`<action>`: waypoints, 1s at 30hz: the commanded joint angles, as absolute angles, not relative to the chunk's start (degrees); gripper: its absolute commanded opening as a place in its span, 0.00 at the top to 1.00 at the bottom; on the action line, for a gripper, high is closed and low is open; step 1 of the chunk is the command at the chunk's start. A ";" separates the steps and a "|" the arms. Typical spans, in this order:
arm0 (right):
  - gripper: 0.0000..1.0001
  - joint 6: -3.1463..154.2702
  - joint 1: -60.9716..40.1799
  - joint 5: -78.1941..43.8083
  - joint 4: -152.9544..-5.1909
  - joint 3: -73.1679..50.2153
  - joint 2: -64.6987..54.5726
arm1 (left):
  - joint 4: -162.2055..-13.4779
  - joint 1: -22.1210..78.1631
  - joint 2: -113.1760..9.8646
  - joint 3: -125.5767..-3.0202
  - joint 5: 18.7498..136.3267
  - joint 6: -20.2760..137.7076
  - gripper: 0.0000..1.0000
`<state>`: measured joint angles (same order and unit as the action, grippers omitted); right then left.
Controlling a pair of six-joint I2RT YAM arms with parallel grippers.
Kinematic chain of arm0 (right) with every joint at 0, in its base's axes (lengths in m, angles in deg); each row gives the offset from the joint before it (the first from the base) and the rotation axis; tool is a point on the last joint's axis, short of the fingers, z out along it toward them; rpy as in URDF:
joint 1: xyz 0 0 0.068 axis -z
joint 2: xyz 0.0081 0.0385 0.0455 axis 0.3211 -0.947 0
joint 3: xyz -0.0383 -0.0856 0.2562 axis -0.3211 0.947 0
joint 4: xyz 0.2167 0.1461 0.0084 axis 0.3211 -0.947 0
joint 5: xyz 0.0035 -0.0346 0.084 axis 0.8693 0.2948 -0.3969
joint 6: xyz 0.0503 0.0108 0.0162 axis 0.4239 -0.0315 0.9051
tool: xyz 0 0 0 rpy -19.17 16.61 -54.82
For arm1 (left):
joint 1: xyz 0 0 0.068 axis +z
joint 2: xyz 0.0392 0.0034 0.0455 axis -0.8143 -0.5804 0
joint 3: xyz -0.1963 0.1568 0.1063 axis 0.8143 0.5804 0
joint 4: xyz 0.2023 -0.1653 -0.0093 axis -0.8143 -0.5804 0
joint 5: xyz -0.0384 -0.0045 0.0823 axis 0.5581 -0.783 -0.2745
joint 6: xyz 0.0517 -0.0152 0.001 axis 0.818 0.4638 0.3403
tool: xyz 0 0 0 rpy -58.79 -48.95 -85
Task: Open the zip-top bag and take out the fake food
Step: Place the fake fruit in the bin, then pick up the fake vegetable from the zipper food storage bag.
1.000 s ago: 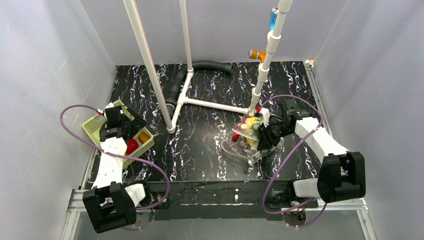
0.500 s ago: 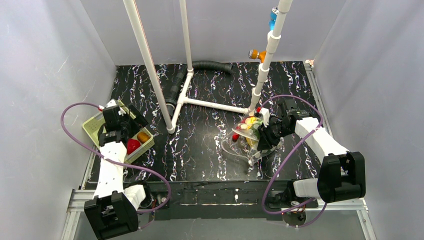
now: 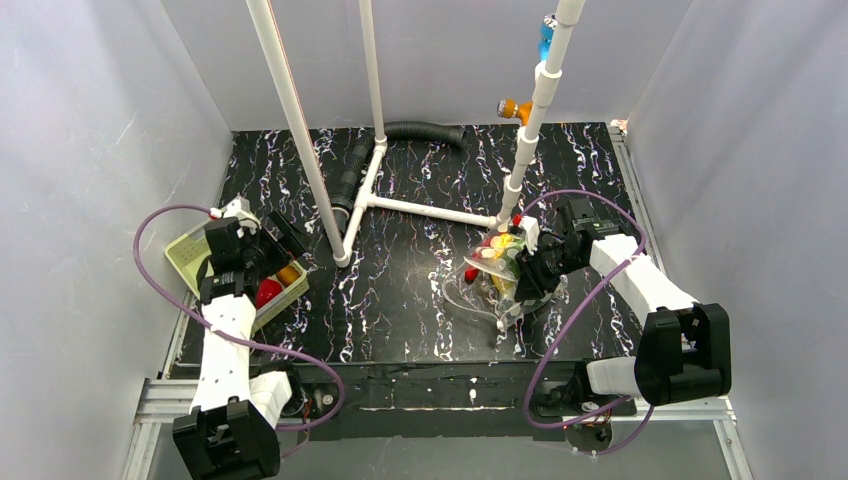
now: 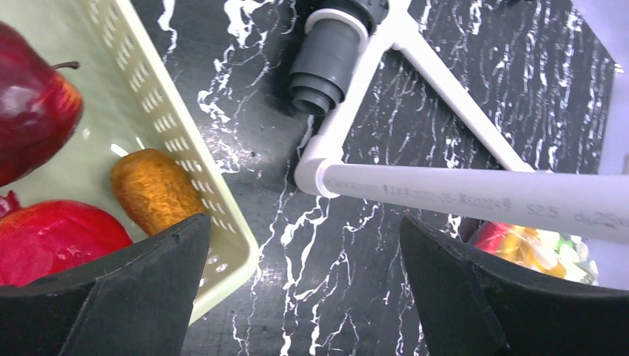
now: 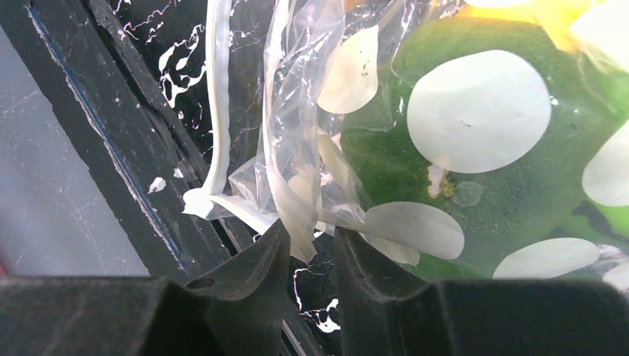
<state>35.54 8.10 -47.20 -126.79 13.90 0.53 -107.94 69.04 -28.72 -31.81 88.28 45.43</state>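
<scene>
Right of centre on the worktop (image 3: 400,310), right tool (image 5: 308,248) sits part open at the zip-top bag (image 5: 297,148), fake food (image 3: 500,246) inside; left tool (image 4: 304,297) gapes empty over the basket (image 4: 159,111), likely mid-unloading, next crossing to the bag mouth.

On the counter (image 3: 420,300), the basket (image 3: 182,252) lies left of the pipe frame (image 3: 420,208) and the zip-top bag (image 3: 475,285) right of it. Fake food (image 3: 502,245) lies in both.

zip-top bag (image 3: 478,288): one, right
basket (image 4: 159,133): one, left
red fruits (image 4: 33,111) (image 4: 59,237): two, in basket
orange piece (image 4: 152,189): one
arms (image 3: 225,335) (image 3: 640,280): two
</scene>
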 commanded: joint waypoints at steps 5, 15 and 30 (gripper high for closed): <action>0.64 34.59 7.83 -48.67 -128.21 11.95 1.48 | -105.66 69.25 -26.51 -29.83 96.33 45.09 0.02; 0.64 34.38 7.83 -48.82 -128.24 11.95 1.75 | -105.90 68.30 -25.35 -28.68 100.33 45.27 0.02; 0.64 34.32 7.83 -48.83 -128.25 11.95 1.58 | -108.63 62.85 -22.09 -27.50 101.75 43.91 0.02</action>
